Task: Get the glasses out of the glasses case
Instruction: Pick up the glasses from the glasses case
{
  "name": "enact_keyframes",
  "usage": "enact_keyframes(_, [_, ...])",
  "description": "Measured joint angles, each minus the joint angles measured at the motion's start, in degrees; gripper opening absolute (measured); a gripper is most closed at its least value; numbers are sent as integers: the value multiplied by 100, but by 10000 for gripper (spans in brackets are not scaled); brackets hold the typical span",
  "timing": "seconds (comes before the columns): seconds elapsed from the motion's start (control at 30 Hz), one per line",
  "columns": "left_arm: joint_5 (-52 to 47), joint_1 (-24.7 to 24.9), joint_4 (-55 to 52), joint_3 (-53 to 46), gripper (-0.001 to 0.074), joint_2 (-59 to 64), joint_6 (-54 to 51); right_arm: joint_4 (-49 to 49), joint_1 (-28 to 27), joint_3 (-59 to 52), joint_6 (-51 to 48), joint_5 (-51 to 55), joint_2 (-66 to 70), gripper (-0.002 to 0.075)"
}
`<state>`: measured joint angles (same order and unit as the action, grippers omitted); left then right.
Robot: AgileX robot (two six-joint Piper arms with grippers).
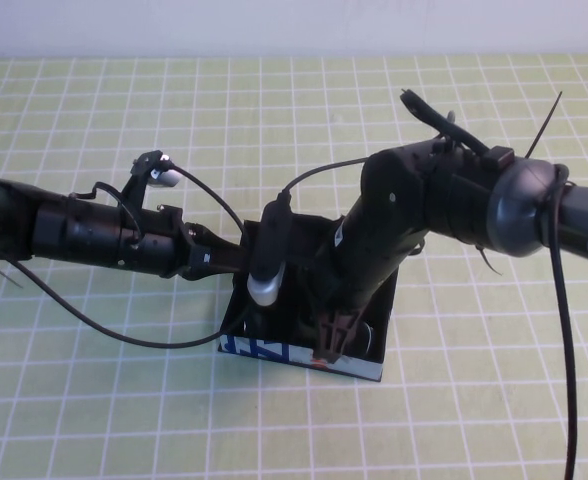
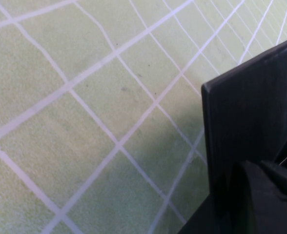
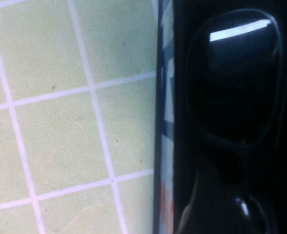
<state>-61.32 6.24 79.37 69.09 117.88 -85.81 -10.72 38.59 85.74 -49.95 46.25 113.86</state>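
Note:
The glasses case (image 1: pixel 274 352) stands open at the table's middle, its white front with blue and orange marks facing me. The black glasses (image 1: pixel 371 337) lie inside; one dark lens (image 3: pixel 236 83) shows in the right wrist view beside the case's white front (image 3: pixel 167 97). My left gripper (image 1: pixel 243 259) is at the case's back left corner, shut on the upright black lid (image 2: pixel 251 107), with one finger (image 2: pixel 260 204) against it. My right gripper (image 1: pixel 334 338) reaches down into the case, right at the middle of the glasses.
A pale green cloth with a white grid (image 1: pixel 124 400) covers the table on every side of the case. My right arm reaches over the case and hides most of its inside.

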Motion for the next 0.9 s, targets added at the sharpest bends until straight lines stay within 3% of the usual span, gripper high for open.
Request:
enact_keyframes(0.37, [0,0,-10,0,-4,0,10,0,0,0,0,-12,177,304])
enact_keyframes(0.47, [0,0,-10,0,-4,0,10,0,0,0,0,-12,177,259])
enact_keyframes(0.63, [-18,0,-10,0,-4,0,21,-39,4,0,0,-12,177,67])
enact_keyframes(0.9, [-60,0,-68,0,-4,-10,132,-30,4,142,235,63,-210,62])
